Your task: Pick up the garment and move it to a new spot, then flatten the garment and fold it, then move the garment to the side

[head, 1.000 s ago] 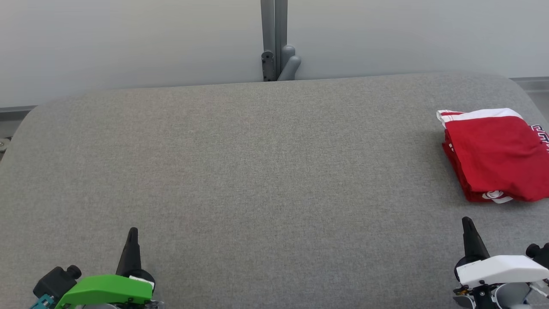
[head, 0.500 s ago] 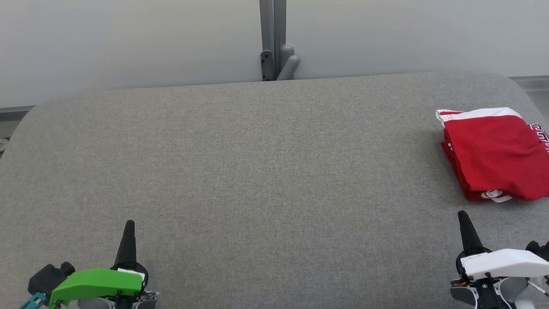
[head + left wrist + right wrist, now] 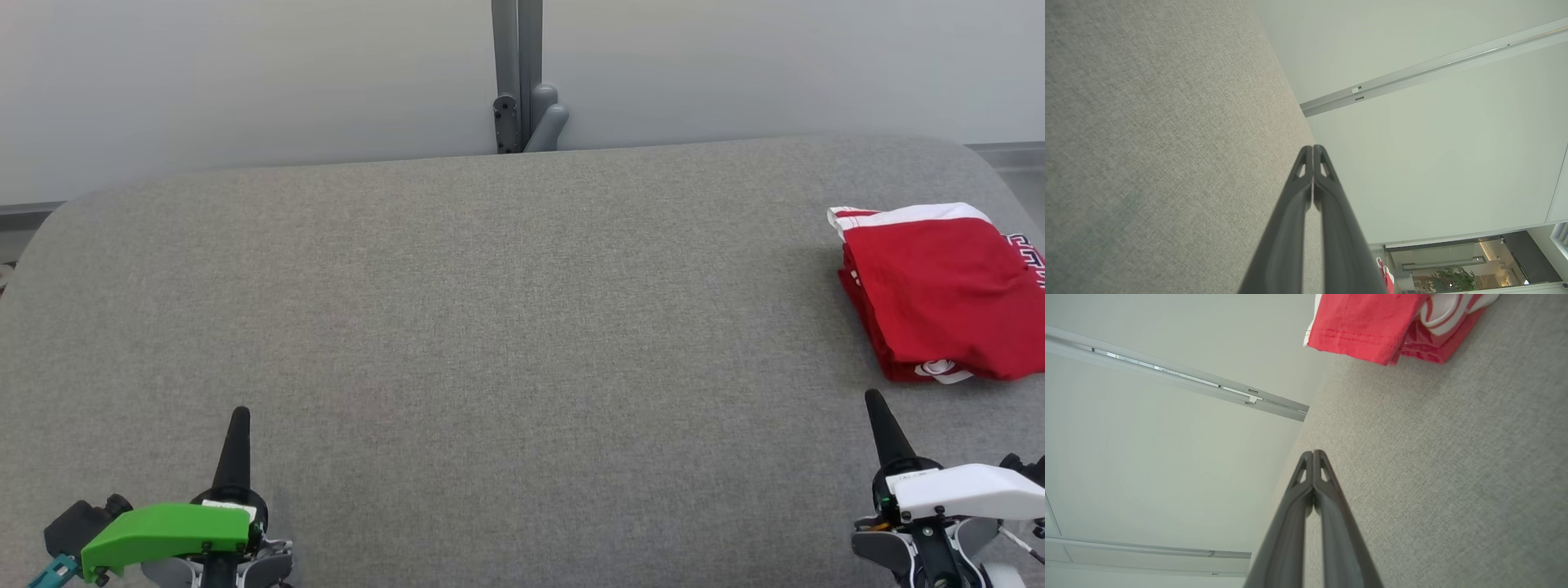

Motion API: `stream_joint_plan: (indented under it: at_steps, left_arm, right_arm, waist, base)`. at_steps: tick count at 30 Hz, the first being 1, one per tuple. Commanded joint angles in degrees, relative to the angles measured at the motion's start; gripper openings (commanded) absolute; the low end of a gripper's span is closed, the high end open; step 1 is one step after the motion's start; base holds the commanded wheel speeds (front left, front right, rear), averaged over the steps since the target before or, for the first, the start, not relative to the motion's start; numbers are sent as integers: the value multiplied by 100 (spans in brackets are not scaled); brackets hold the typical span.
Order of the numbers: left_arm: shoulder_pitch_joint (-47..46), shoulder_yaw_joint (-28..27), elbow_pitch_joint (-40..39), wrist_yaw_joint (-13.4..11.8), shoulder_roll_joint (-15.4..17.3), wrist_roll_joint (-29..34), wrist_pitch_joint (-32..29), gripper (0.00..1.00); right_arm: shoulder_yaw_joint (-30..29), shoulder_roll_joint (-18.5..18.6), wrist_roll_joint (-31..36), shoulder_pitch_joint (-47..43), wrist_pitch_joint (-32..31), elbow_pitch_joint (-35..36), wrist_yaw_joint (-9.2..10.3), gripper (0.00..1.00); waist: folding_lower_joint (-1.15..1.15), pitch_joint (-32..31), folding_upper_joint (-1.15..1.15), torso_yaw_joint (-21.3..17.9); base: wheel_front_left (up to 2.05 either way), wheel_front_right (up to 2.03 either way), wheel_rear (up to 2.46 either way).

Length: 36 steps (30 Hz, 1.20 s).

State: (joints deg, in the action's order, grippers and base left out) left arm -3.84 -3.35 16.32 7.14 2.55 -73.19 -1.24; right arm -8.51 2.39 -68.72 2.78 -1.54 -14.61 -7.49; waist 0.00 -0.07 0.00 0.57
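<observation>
The garment (image 3: pixel 947 298) is red with white trim and lies folded in a compact stack at the right end of the grey fabric table (image 3: pixel 490 327); the right wrist view shows its hem (image 3: pixel 1372 330) at the top. My left gripper (image 3: pixel 239 416) is shut and empty at the lower left, far from the garment; its fingers meet at the tip (image 3: pixel 1312 149). At the lower right my right gripper (image 3: pixel 873 400) is shut too and holds nothing, a short way in front of the garment, with its tips together (image 3: pixel 1313 453).
A grey post with a bracket (image 3: pixel 522 90) stands behind the table's far edge against a pale wall. The table's rounded corners lie at the far left and far right. Its right end carries the garment close to the edge.
Both grippers have moved slightly up in the head view, rising a little higher above the table. The garment has stayed where it lies, apart from a slight shift of the whole picture.
</observation>
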Motion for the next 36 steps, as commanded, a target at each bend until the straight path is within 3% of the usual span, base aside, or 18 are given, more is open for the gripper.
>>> stream_joint_plan:
  at_steps: [1, 36]
  left_arm:
    - [-123, -32, -65, 40, 38, -168, -33, 0]
    - [-289, -217, -191, 48, 49, -1676, -450, 0]
  right_arm:
    - [11, 39, -156, 114, -47, 61, -3, 0]
    - [106, 58, -2056, 278, -468, 124, -1, 0]
  waist:
    - [0, 1, 0, -1]
    - [0, 20, 0, -47]
  base:
    - [0, 0, 0]
    - [0, 0, 0]
